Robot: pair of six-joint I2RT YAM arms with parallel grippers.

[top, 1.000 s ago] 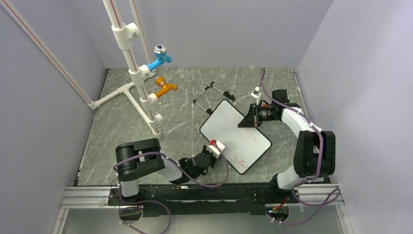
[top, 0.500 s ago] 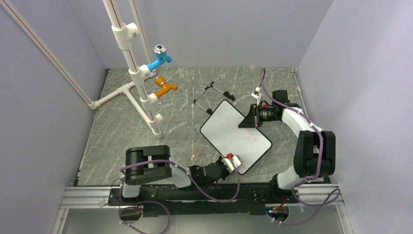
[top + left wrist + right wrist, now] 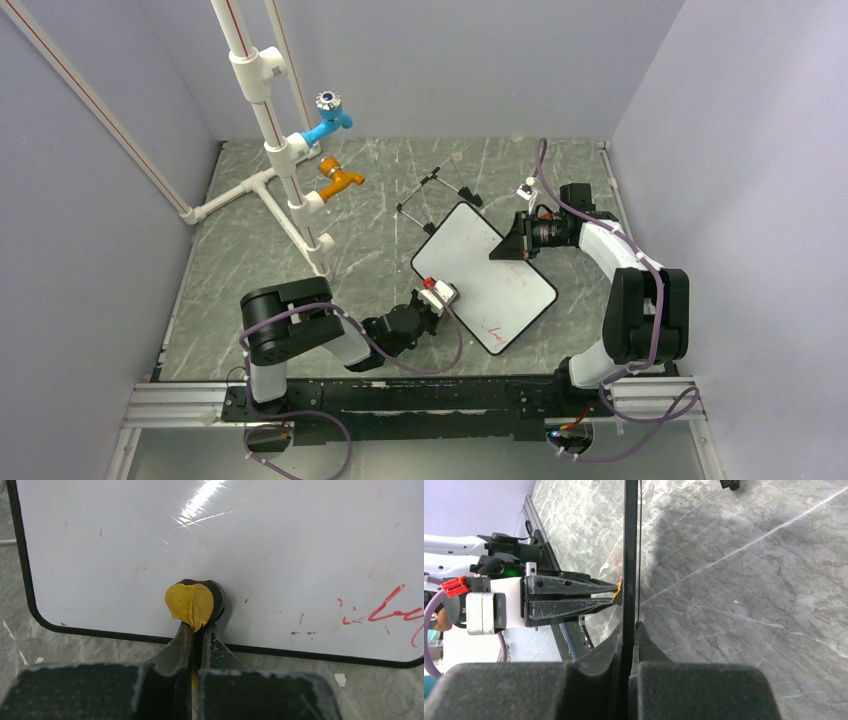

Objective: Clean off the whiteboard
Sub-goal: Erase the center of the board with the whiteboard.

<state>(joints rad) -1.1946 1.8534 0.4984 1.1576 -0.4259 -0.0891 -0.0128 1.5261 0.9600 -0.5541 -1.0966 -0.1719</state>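
Plainly, the left tool (image 3: 201, 627), clamped on the eraser (image 3: 190, 605), sits near the rim of the whiteboard (image 3: 250, 545) and may slide off; the right tool (image 3: 630, 630), pinching that rim, could slip.

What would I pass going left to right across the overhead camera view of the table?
First the white pipe stand → orange tap → left tool, pressing a yellow eraser on the whiteboard → right tool, clamped on the whiteboard's edge.
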